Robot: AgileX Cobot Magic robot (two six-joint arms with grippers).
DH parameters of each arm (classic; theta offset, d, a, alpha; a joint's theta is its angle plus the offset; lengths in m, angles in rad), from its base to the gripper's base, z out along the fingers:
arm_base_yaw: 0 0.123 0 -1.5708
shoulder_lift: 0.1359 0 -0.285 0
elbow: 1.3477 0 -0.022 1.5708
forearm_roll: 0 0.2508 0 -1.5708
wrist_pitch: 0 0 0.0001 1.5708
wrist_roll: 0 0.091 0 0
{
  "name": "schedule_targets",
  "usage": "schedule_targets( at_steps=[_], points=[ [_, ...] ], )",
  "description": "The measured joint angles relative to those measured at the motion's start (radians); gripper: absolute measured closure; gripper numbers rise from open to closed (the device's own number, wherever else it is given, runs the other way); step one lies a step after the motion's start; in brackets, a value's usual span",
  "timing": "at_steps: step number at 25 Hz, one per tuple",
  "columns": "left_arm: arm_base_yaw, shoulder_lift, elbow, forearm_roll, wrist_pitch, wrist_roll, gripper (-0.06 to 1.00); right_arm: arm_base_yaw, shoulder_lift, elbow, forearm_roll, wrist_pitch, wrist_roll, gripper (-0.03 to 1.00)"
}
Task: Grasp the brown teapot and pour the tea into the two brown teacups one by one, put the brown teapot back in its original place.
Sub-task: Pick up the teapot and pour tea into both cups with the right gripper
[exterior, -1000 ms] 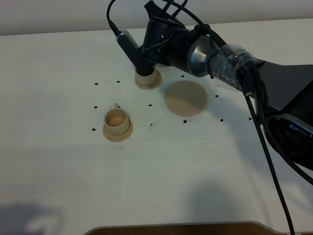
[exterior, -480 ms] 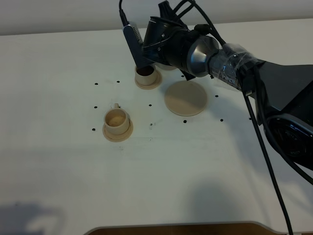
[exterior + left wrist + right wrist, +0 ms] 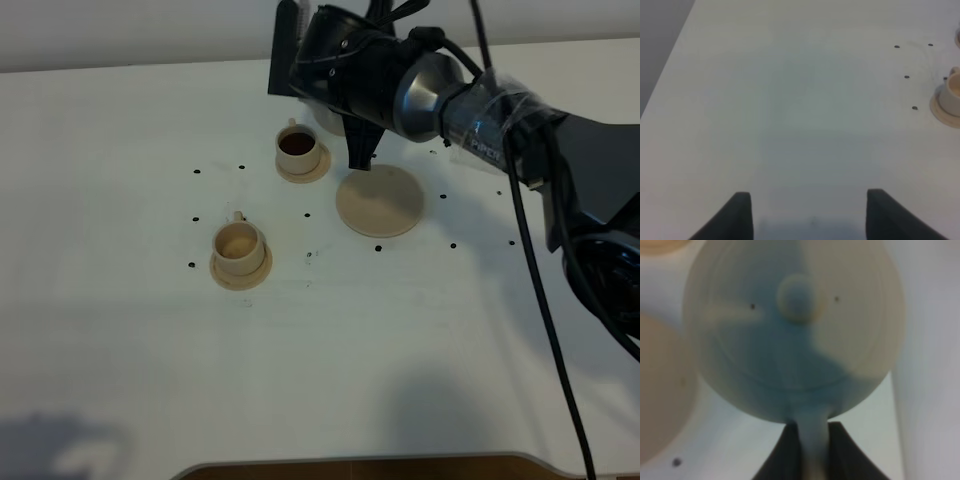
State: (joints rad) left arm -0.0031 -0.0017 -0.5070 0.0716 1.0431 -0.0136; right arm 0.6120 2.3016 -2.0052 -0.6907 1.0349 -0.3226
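Right end effector gripping teapot (by handle), edge of wide saucer near

brown teapot blurred, one teacup edge-cropped

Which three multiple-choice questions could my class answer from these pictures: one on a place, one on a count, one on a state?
1. In the high view, where is the wide saucer relative to the tea-filled cup?
A. Left of it
B. Right of it
C. Under it

2. How many cups hold dark tea?
A. One
B. Two
C. None

3. What state is the brown teapot in?
A. Standing on the wide saucer
B. Lying on its side
C. Held by its handle between the fingers of the right gripper

Answers:
1 B: the saucer lies bare to that cup's right.
2 A: only the far cup is dark inside; the near cup is pale.
3 C: the right wrist view shows the handle pinched.
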Motion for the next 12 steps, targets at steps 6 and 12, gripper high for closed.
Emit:
schedule_targets(
  at_steps=[6, 12],
  points=[
    [0.0, 0.0, 0.0, 0.0, 0.0, 0.0, 0.41, -0.038, -0.026, 0.0, 0.236, 0.046, 0.032, 0.86],
    [0.0, 0.0, 0.0, 0.0, 0.0, 0.0, 0.41, -0.123, -0.034, 0.0, 0.485, 0.048, 0.008, 0.86]
  ],
)
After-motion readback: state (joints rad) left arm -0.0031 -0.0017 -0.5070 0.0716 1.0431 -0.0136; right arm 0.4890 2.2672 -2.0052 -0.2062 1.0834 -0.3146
